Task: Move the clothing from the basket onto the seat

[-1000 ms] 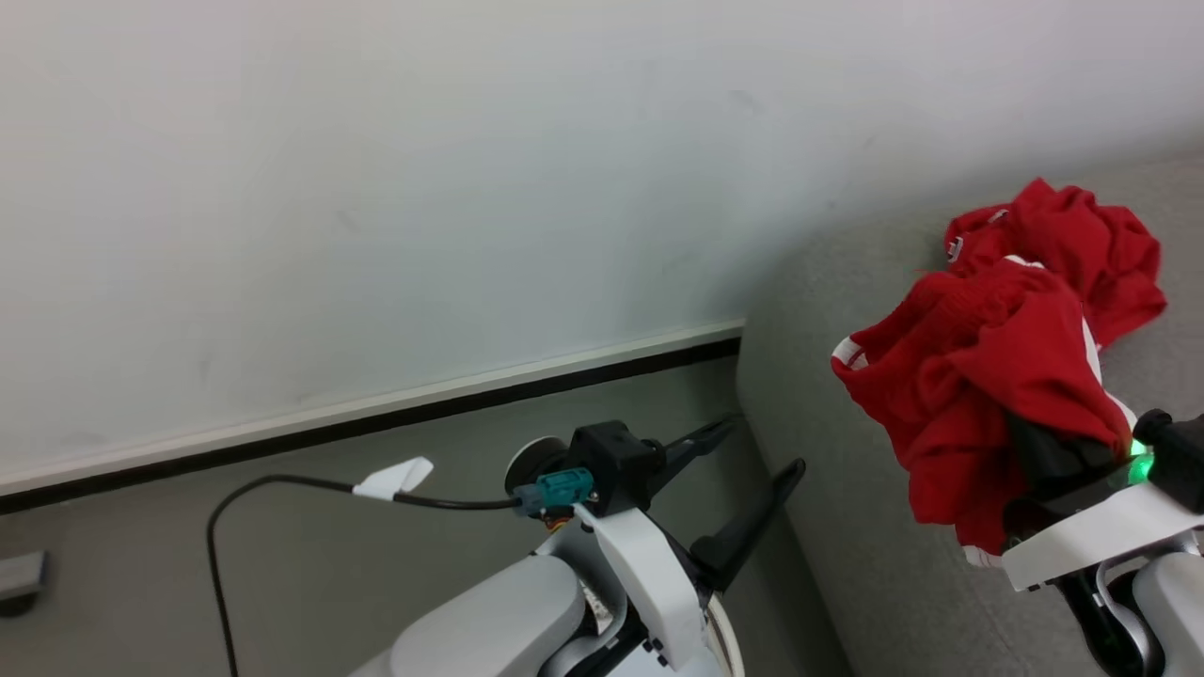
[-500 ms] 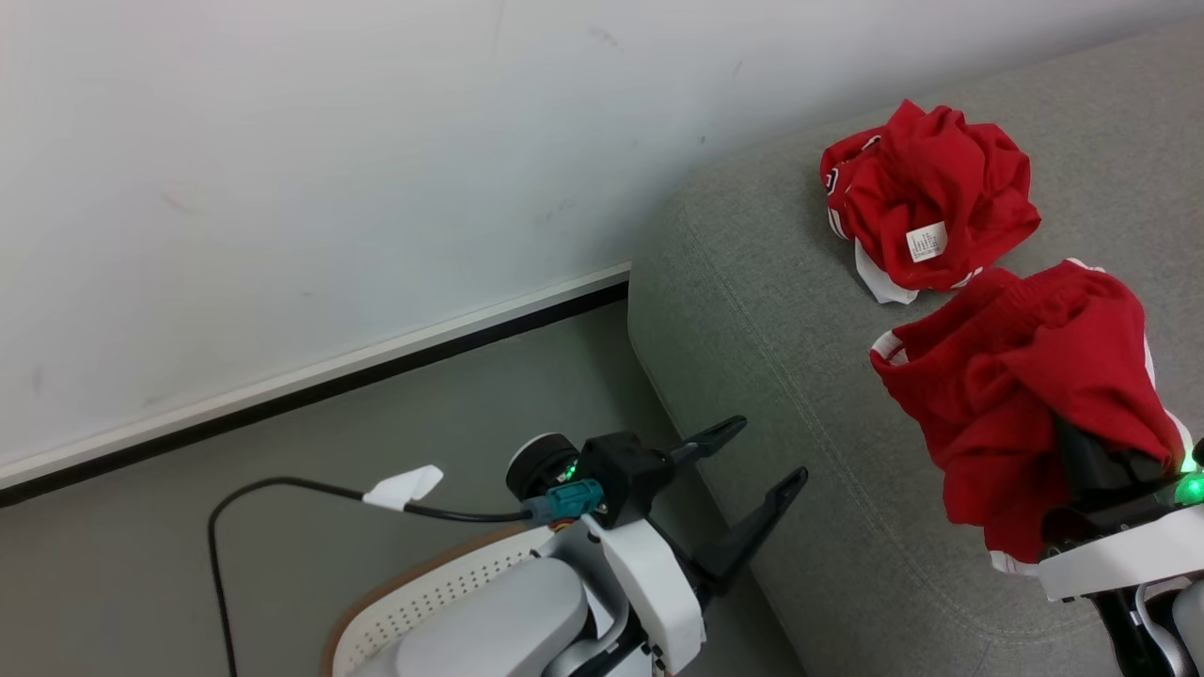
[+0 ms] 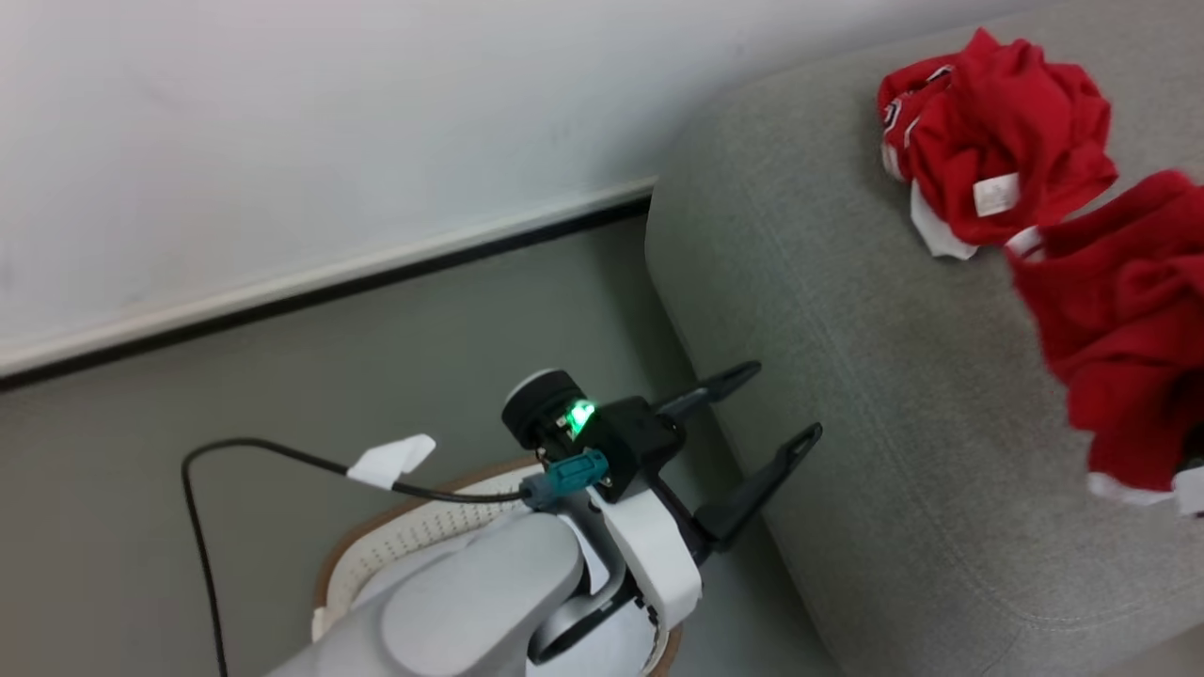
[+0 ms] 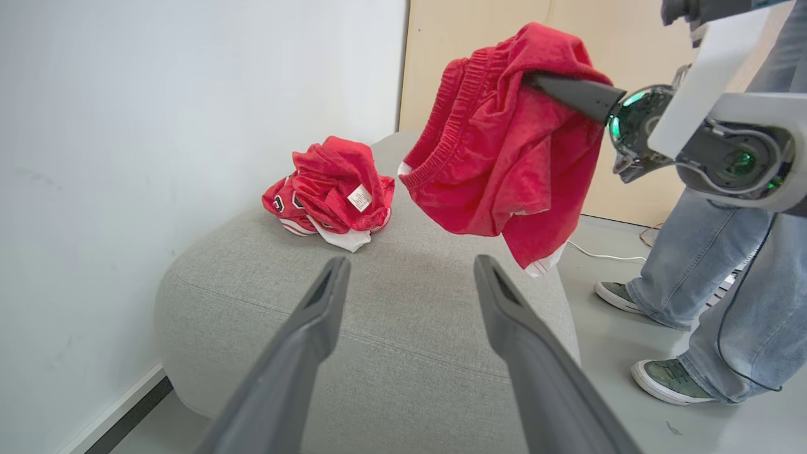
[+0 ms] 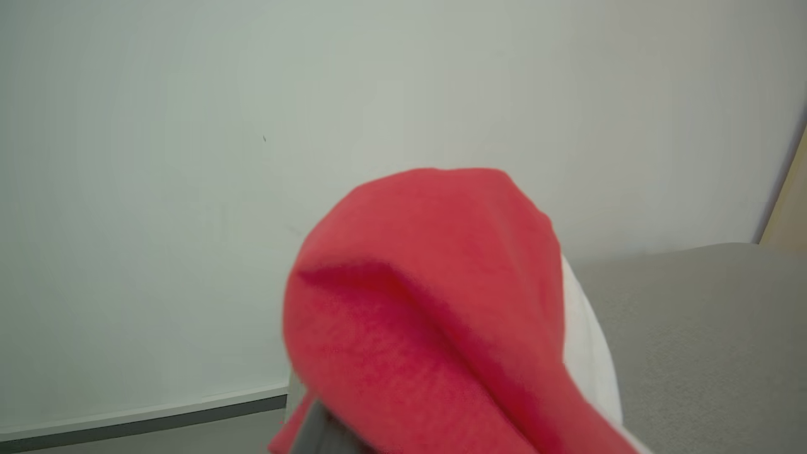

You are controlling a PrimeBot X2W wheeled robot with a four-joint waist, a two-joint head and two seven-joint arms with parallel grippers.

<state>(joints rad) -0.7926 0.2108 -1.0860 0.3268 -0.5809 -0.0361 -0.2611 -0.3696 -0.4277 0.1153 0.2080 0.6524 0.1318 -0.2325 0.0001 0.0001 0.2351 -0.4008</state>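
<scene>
A crumpled piece of red clothing (image 3: 997, 141) (image 4: 334, 186) with a white label lies on the grey seat (image 3: 847, 329) (image 4: 378, 328) near the wall. A second red garment (image 3: 1119, 348) (image 4: 504, 145) hangs in the air above the seat. My right gripper (image 4: 539, 82) is shut on its top fold, and in the right wrist view the cloth (image 5: 429, 302) drapes over the fingers. My left gripper (image 3: 783, 401) (image 4: 411, 265) is open and empty, at the seat's near edge. The white basket (image 3: 414, 536) with its brown rim lies partly under my left arm.
A white wall with a dark skirting board (image 3: 329, 282) runs behind the seat. A black cable with a white tag (image 3: 390, 459) trails over the floor. A person's legs in jeans and green shoes (image 4: 725, 284) stand beside the seat's far side.
The head camera has tilted down and shifted, bringing the basket into view. The held garment has moved toward the view's right edge, farther from the garment lying on the seat. Both grippers keep their state.
</scene>
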